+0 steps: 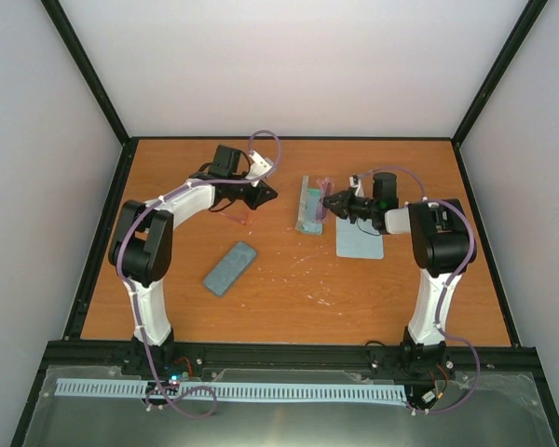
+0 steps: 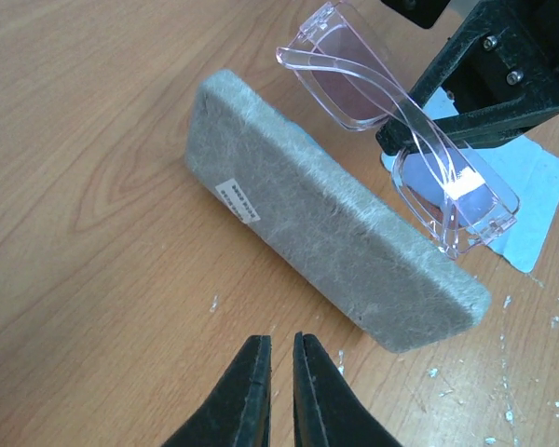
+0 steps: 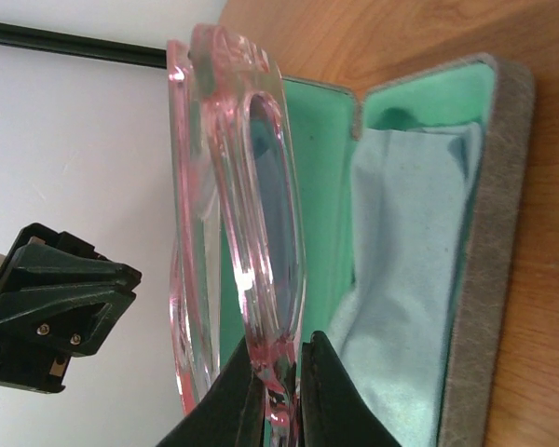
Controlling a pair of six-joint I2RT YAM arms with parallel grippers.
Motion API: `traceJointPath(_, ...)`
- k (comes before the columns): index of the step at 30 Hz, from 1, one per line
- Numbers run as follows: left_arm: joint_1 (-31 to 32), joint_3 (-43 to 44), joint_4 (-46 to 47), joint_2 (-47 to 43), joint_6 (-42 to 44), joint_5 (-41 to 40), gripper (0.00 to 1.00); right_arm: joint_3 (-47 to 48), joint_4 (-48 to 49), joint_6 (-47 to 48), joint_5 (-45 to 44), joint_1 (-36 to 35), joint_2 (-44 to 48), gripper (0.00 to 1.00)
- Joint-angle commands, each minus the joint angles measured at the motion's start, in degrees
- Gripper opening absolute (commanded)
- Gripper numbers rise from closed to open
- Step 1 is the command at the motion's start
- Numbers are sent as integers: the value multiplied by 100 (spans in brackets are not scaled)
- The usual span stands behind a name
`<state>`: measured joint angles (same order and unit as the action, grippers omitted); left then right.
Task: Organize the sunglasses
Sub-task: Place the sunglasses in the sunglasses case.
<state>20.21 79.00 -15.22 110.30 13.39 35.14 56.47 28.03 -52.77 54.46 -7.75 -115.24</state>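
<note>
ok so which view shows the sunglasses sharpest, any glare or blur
Left wrist: the sunglasses are crisp, with a white glare patch on one lens. Right wrist: so close that the pink rim looks soft, and the wall behind is washed out. Top external: evenly lit, but they are tiny and faint.

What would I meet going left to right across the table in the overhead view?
Closed grey case → left end effector → open case → pale blue cloth.
</note>
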Motion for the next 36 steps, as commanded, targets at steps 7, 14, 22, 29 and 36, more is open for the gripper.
traceJointPath(7,0,339,85,403,-108,168,11,370,-725,420,-225,-86,-419,3)
traceJointPath(14,1,453,80,498,-106,177,11,733,-964,495,-188,-281,-668,3)
traceJointPath(22,-1,507,86,552,-126,222,11,1041,-1569,772,-215,-450,-854,5)
traceJointPath(29,1,502,112,579,-148,259,11,1233,-2554,1279,-467,-449,-737,10)
traceJointPath(36,9,520,132,556,-179,301,11,1529,-3274,1594,-748,-447,-563,26)
